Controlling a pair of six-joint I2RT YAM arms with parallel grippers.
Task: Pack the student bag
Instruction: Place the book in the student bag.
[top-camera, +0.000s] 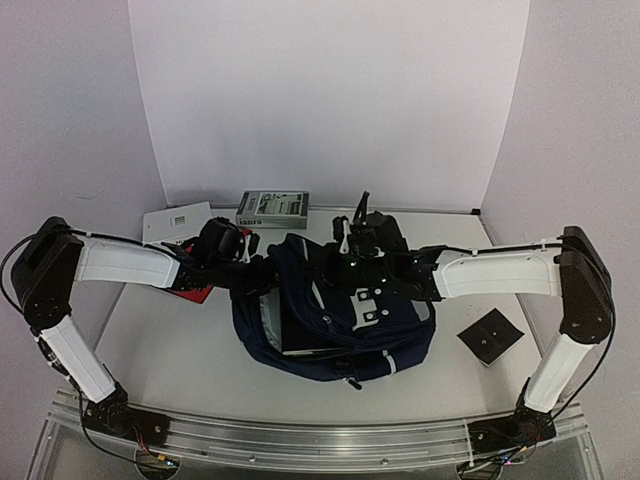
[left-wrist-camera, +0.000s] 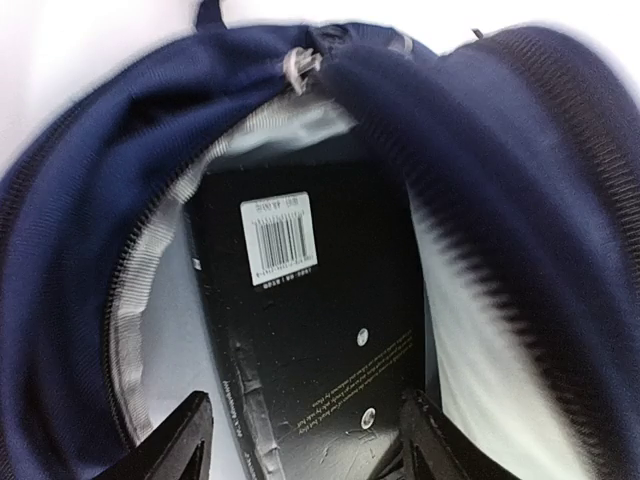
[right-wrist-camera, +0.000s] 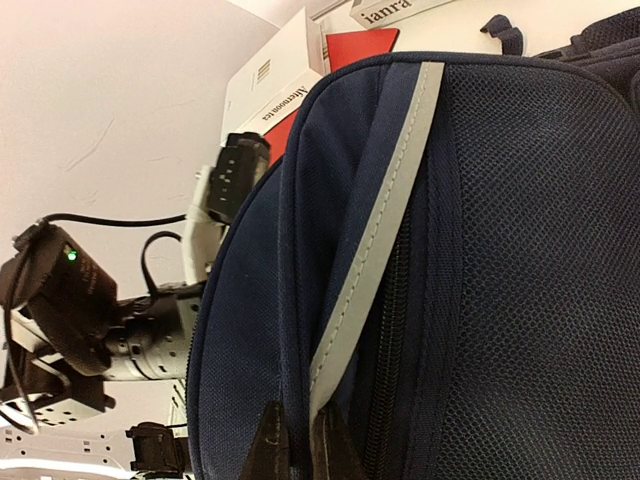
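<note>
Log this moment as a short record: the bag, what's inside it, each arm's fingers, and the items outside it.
bag: navy student bag lying on the table, main compartment open
inside: black book, barcode label showing
left fingers: open at the bag's mouth, holding nothing
right fingers: shut on the bag's rim
outside: white box, red item and grey box behind the bag; black square to its right

My left arm and right arm reach inward, forearms roughly level. My left pincer gapes wide; my right pincer is pinched tight on the student bag.
</note>
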